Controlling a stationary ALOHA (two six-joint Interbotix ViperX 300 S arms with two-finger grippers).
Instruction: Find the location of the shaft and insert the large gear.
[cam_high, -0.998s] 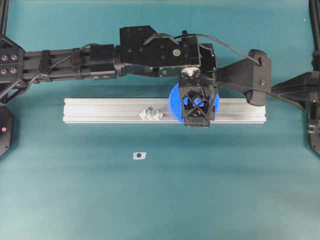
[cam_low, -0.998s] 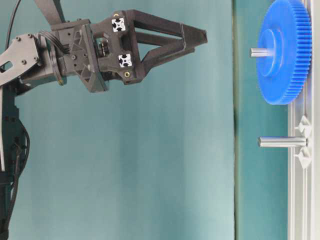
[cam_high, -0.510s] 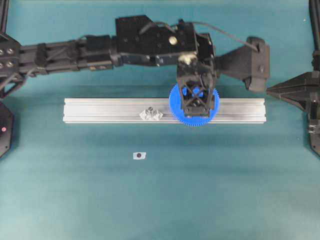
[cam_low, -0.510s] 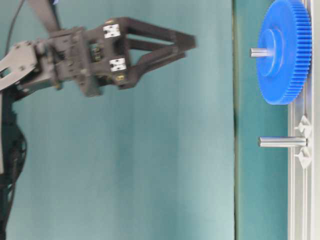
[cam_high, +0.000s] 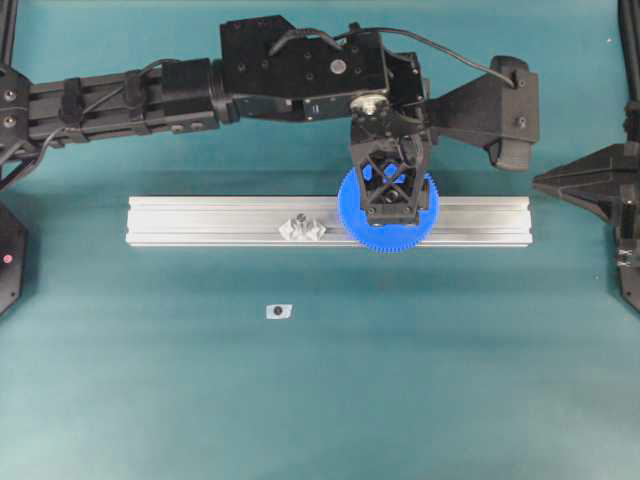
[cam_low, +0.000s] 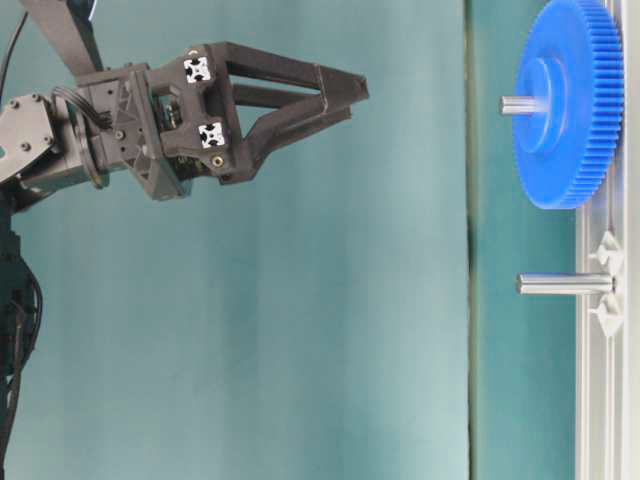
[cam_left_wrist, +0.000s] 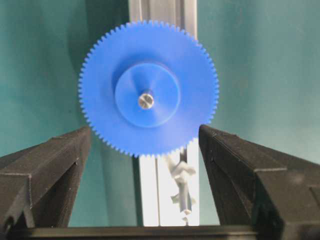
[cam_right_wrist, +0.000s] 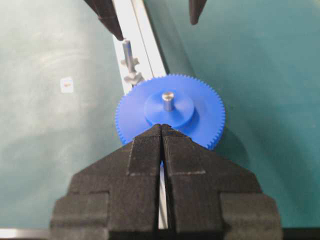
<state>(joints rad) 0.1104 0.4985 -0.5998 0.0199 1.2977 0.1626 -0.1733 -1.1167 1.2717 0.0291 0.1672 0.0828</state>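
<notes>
The large gear (cam_high: 350, 215), a bright blue toothed disc, lies flat on the aluminium rail (cam_high: 200, 220). The shaft's silvery tip (cam_left_wrist: 146, 101) stands up through the gear's hub (cam_right_wrist: 168, 100); its mount is hidden under the gear. My left gripper (cam_high: 390, 190) hangs open well above the gear (cam_low: 570, 110), touching nothing. In the left wrist view its black fingers (cam_left_wrist: 55, 165) show at the gear's lower left and lower right. My right gripper (cam_right_wrist: 161, 126) is shut and empty, well above the table just past the rail's right end (cam_high: 540, 182), pointing at the gear.
A second, bare pin (cam_low: 565, 284) on a clear winged mount (cam_high: 302, 230) stands on the rail left of the gear. A small white tab with a dark dot (cam_high: 279, 311) lies on the teal table in front of the rail.
My left gripper, open throughout, has risen farther above the gear and drifted toward the table's far side. The gear stays on the shaft.
</notes>
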